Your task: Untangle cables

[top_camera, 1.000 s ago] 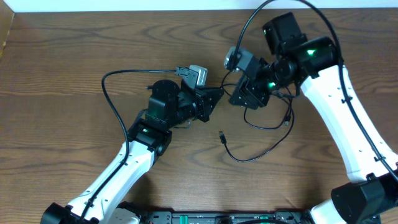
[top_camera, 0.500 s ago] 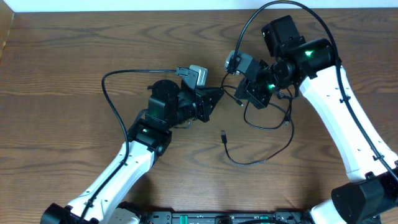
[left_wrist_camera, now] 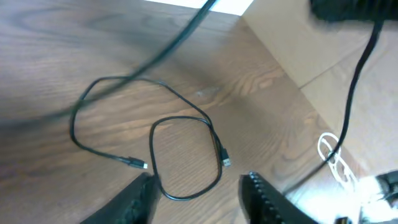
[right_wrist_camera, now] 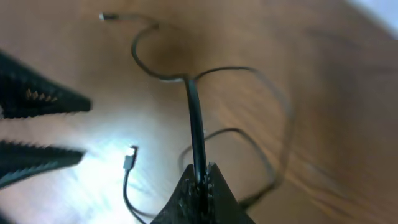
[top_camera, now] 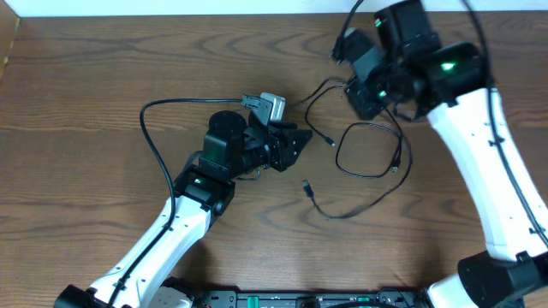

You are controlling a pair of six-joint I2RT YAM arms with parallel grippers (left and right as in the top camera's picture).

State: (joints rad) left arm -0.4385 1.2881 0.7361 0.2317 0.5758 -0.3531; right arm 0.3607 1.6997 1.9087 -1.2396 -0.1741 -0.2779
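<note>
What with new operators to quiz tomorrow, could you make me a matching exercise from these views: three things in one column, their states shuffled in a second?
Things:
1. left gripper
2. right gripper
3. loose plug

States:
A. pinching the black cable
B. lying on the table
C. jaws apart, nothing between them

Pairs: 1-C, 2-A, 3-B.

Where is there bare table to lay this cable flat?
Widest bare table lies far left, beyond the left arm. A smaller patch sits at the front, between the arms, below the black cable. Crowded: its loops between left gripper and right gripper.
</note>
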